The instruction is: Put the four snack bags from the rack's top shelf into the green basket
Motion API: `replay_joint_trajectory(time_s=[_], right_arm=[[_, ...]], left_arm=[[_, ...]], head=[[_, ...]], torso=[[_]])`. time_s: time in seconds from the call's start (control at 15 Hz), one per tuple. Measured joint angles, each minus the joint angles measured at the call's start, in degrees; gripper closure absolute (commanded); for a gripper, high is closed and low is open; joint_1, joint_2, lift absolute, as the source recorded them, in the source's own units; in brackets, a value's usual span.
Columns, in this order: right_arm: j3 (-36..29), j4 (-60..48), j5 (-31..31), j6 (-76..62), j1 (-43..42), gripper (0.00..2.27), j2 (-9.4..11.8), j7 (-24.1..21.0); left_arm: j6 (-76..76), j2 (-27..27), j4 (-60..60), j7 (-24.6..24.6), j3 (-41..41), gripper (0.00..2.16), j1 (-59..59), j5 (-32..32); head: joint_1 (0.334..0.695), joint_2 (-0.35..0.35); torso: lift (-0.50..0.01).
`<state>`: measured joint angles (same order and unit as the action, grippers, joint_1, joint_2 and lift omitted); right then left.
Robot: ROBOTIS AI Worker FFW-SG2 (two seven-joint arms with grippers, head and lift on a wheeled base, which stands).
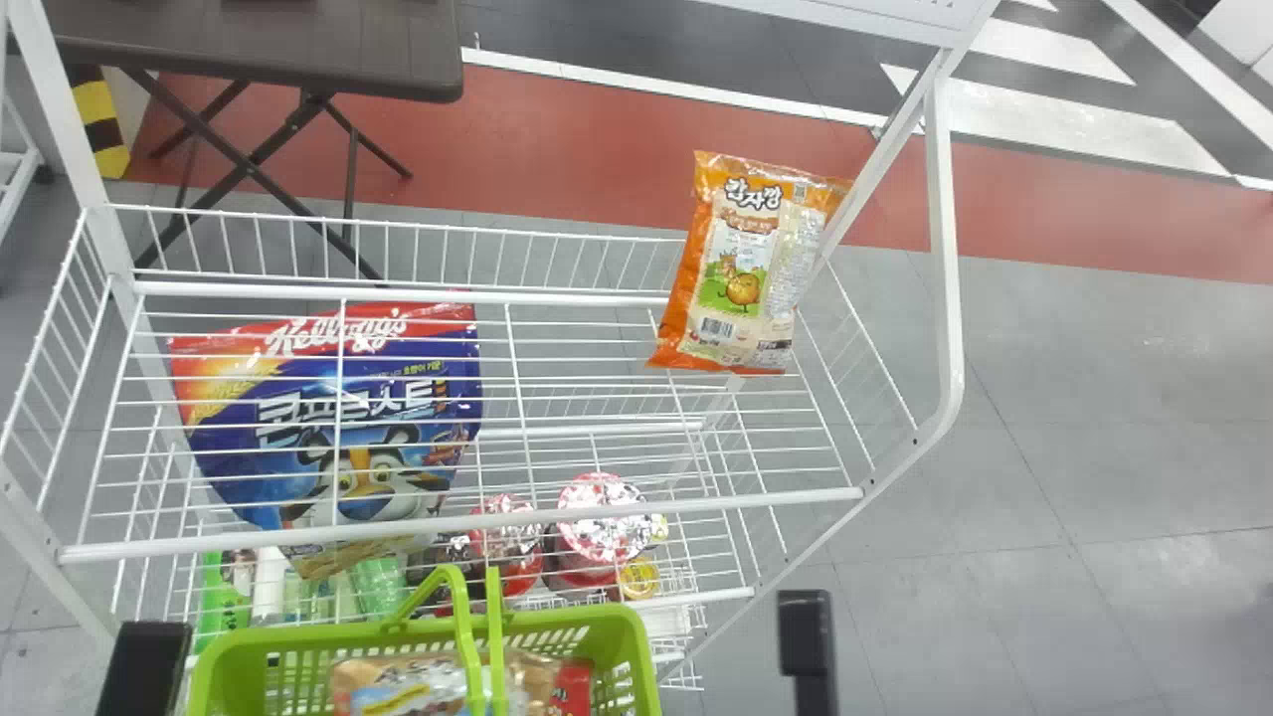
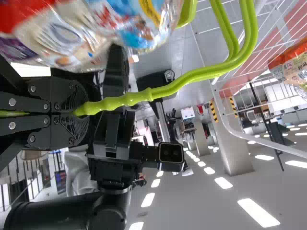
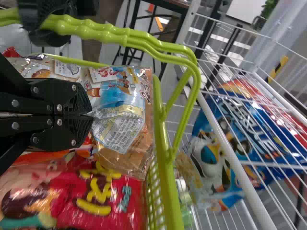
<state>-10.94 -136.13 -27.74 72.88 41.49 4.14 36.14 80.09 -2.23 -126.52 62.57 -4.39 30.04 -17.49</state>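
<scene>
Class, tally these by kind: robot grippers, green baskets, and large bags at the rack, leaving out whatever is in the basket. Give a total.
Grippers: 2 (left gripper, right gripper)
Baskets: 1 (green basket)
Large bags at the rack: 2 (orange snack bag, blue cereal bag)
Total: 5

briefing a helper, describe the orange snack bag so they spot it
On the white wire rack, look to the top shelf, at the robot's right. The snack bag there has orange edges and cartoon artwork, unlike the bigger blue-and-red bag leftward.
</scene>
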Motion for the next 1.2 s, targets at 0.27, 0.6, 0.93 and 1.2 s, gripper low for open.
replay_joint_trajectory(time_s=[0.27,0.6,0.93,1.2], right_arm=[[7.6,4.8,2.2,-3.7,-3.2,1.57,0.0,-2.4],[7.9,7.7,2.2,-4.7,-4.7,0.04,0.2,-2.2],[3.8,7.0,2.1,-6.5,-3.6,0.05,0.5,-1.6],[-3.7,6.0,1.9,-13.3,-2.7,0.05,0.5,-1.6]], left_arm=[[0.0,-0.1,-1.0,0.0,-0.3,2.15,0.8,0.1],[-0.1,-0.1,-1.4,-0.1,-0.1,2.15,1.1,0.1],[-0.1,0.1,-1.2,-0.3,-0.3,2.15,0.9,0.4],[-0.1,0.0,-1.1,-0.3,-0.3,2.15,0.9,0.4]], head=[[0.695,-0.309],[0.695,-0.282],[0.695,-0.350],[0.695,-0.350]], torso=[[0.000],[0.000],[0.000],[0.000]])
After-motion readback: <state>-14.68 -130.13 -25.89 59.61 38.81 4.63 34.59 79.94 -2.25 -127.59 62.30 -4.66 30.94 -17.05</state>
